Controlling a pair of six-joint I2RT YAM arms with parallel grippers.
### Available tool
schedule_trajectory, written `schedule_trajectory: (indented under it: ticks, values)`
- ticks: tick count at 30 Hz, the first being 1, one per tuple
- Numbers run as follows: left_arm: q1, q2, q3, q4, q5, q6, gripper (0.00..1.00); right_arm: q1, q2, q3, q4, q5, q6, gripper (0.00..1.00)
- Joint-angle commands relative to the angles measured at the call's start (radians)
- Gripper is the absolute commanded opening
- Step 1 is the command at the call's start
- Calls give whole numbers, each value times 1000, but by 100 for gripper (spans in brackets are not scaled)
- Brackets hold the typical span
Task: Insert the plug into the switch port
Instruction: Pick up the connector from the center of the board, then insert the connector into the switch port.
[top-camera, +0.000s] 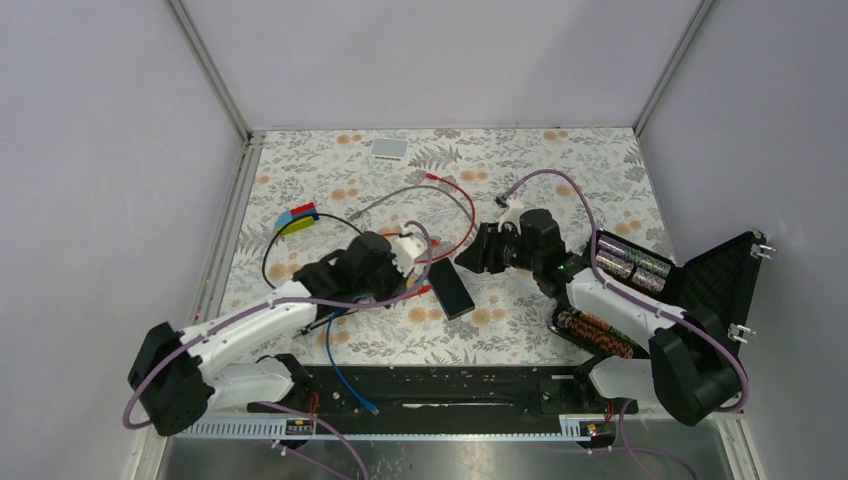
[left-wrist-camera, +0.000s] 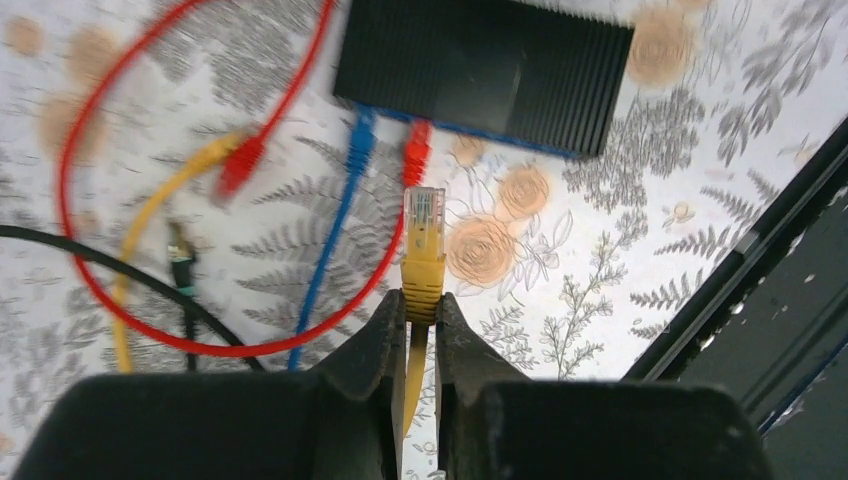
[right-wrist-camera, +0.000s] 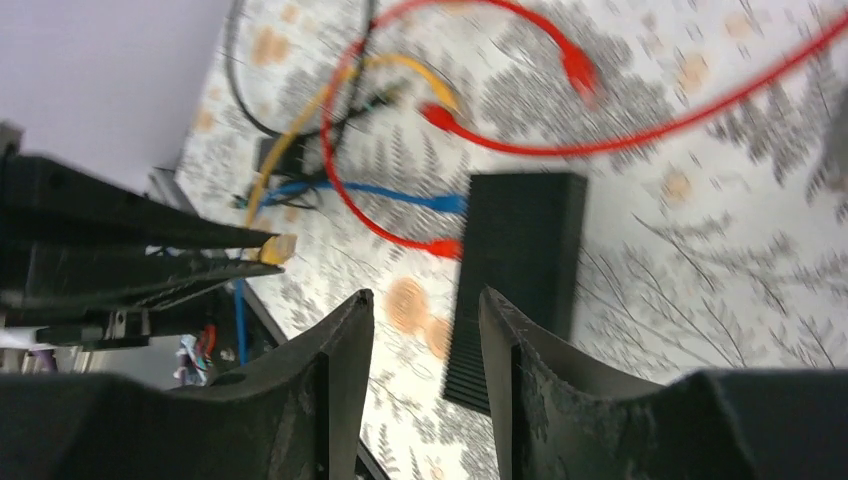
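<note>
The left claw (left-wrist-camera: 421, 306) is clamped on the yellow plug (left-wrist-camera: 424, 232). The plug points at the blue-edged side of the black box (left-wrist-camera: 480, 70) on the table (left-wrist-camera: 620, 200), near it but not touching. The right claw (right-wrist-camera: 425, 310) hangs above with its fingers apart, holding nothing.

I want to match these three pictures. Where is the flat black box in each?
Top view: black box near the picture's middle.
Left wrist: black box along the top edge, beyond the yellow plug.
Right wrist: black box in the centre, lying lengthwise.
Shared landmark: the red plug in its side, clearest in both wrist views.
</note>
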Motion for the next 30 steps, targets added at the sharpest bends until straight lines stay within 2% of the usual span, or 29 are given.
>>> schedule_trajectory:
  ticks: [1,7,13,17,30]
  values:
    - [-113,95,-17,65,-130,-2,0,-16,78,35,-142,38,-52,50]
    - [-173,252,71,2,-219,-18,0,-25,230,89,-161,25,-21,46]
    - [-180,419,180,-46,-222,4,0,-32,307,117,-147,-22,-9,46]
    - [-180,437,170,26,-155,10,0,-39,332,125,-140,-35,-7,46]
    - [-186,526,236,-48,-154,-10,0,-82,450,143,-69,-167,21,43]
